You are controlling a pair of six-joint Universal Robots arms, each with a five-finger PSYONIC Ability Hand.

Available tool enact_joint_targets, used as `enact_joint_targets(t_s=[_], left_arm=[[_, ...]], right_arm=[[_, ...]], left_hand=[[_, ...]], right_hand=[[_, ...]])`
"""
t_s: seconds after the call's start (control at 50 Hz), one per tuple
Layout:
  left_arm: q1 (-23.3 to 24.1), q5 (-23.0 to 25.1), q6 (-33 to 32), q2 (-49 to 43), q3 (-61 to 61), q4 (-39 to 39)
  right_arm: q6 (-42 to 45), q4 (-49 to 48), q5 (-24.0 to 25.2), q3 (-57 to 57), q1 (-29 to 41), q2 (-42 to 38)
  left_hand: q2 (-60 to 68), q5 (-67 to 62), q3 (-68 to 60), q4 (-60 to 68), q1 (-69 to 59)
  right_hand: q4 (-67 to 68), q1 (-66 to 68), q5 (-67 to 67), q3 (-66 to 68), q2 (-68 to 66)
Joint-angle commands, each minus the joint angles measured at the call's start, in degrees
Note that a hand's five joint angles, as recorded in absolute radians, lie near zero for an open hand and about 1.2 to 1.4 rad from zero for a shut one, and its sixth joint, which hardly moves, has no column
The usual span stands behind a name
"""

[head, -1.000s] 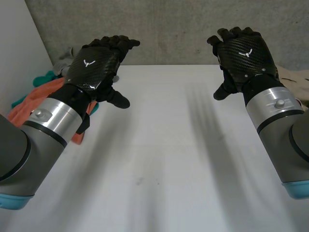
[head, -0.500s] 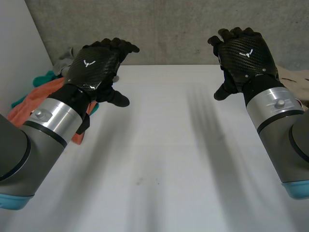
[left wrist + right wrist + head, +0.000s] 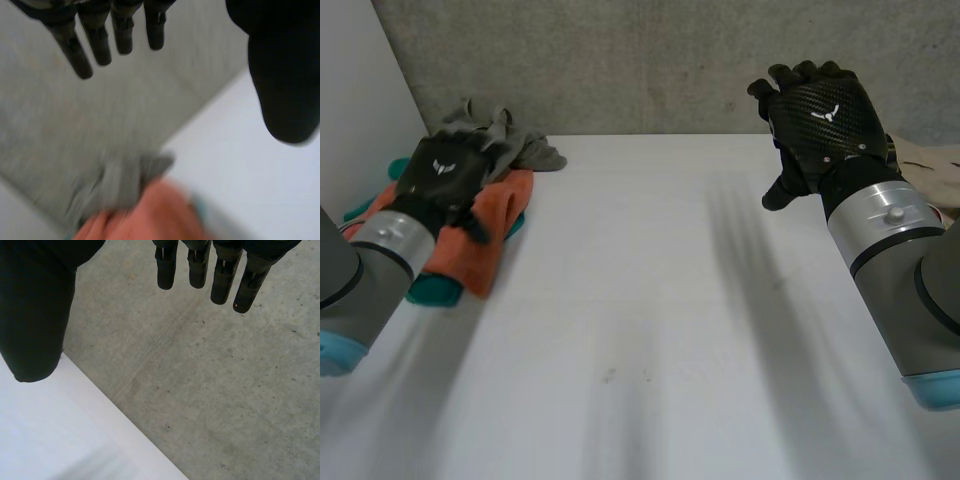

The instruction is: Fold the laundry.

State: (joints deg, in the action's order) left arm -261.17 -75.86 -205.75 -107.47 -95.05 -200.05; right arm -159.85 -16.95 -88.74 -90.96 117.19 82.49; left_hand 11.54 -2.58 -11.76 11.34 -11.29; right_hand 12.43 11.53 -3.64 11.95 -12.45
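A pile of laundry lies at the table's far left corner: an orange cloth [image 3: 490, 225] on top, a grey cloth [image 3: 525, 148] behind it and a teal cloth [image 3: 432, 290] underneath. My left hand [image 3: 445, 175] hovers over the orange cloth, open, with straight fingers [image 3: 95, 40] and nothing held. In the left wrist view the grey cloth [image 3: 117, 182] and orange cloth [image 3: 150, 215] lie beyond the fingertips. My right hand [image 3: 820, 120] is raised over the table's far right, open and empty, fingers [image 3: 200, 265] straight toward the concrete wall.
The white table [image 3: 650, 300] stretches between the arms. A concrete wall [image 3: 660, 60] stands behind it and a white panel [image 3: 360, 110] at the left. A beige cloth [image 3: 935, 160] lies off the table's right edge.
My left arm has swung left and down, from above the table to over the laundry pile, uncovering the grey cloth. The right arm has stayed put.
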Motion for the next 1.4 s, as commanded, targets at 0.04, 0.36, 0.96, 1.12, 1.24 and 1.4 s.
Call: enact_joint_targets(t_s=[0.04,0.36,0.96,1.12,1.24,1.4], left_arm=[[-9.44,0.27,-19.69,-17.33,6.71,0.37],[-11.55,0.72,-19.51,-26.13,16.21,-0.42],[9.79,-0.34,-0.89,-5.84,10.24,0.01],[23.33,-0.69,3.34,-4.76,10.15,0.10],[34.31,-1.04,3.34,-12.93,14.36,0.10],[34.85,-3.24,3.43,-13.91,14.63,0.54]], right_arm=[[1.74,-0.01,-0.03,-0.01,0.05,-2.86],[3.23,0.08,-0.21,-0.10,0.58,-6.29],[4.02,1.48,-0.91,1.83,-2.14,-7.43],[3.85,4.56,-1.00,3.42,-4.34,-7.43],[4.02,4.74,-1.00,3.86,-6.01,-7.34],[4.11,5.52,-0.56,4.03,-7.07,-7.69]], left_hand=[[2.55,-1.50,-2.33,2.74,-2.79],[32.82,-31.77,-32.60,33.01,-33.07],[68.46,-67.42,-68.24,68.66,-68.71],[68.46,-67.42,-68.24,68.66,-68.71],[47.77,-46.72,-47.55,47.96,-48.01],[1.71,-0.66,-1.49,1.90,-1.96]], right_hand=[[-2.43,-1.53,3.64,-1.95,2.45],[-2.43,-1.53,3.64,-1.95,2.45],[-2.43,-1.53,3.64,-1.95,2.45],[-2.43,-1.53,3.64,-1.95,2.45],[-2.43,-1.53,3.64,-1.95,2.45],[-2.43,-1.53,3.64,-1.95,2.45]])
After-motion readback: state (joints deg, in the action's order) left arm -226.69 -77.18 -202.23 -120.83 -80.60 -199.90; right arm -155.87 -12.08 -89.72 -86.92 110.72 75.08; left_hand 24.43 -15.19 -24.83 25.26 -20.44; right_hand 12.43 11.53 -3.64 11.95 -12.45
